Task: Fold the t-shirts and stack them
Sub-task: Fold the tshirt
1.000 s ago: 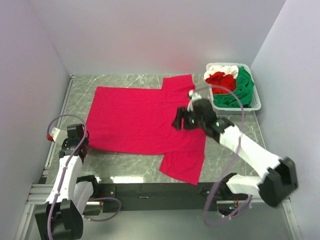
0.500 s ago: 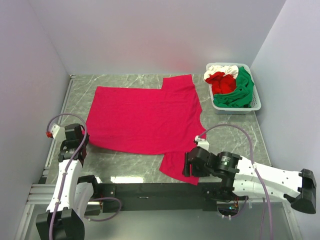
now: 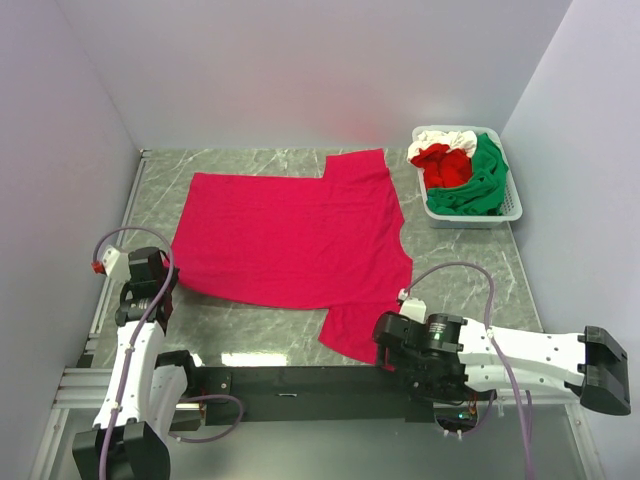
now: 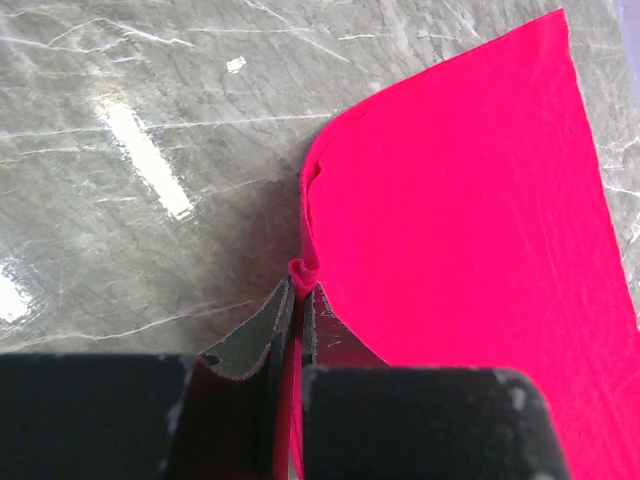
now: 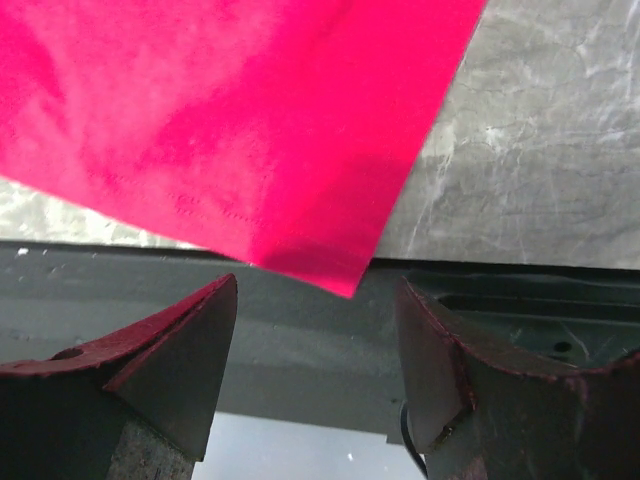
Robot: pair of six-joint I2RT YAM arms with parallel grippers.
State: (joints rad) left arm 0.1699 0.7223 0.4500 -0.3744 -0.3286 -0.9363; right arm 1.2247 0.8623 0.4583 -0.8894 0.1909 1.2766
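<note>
Left arm (image 3: 135, 350) rises from its near-left base, forearm running toward the far side and wrist tipped down; the left gripper (image 4: 298, 292) has its jaws pressed together, pinching a small fold at the edge of the crimson t-shirt (image 4: 450, 250). Right arm (image 3: 530, 352) lies low and stretched sideways along the near edge, elbow out at far right, forearm pointing left. The right gripper (image 5: 317, 285) has its jaws spread wide with nothing between them, and its dark fingers (image 5: 170, 370) touch no cloth
</note>
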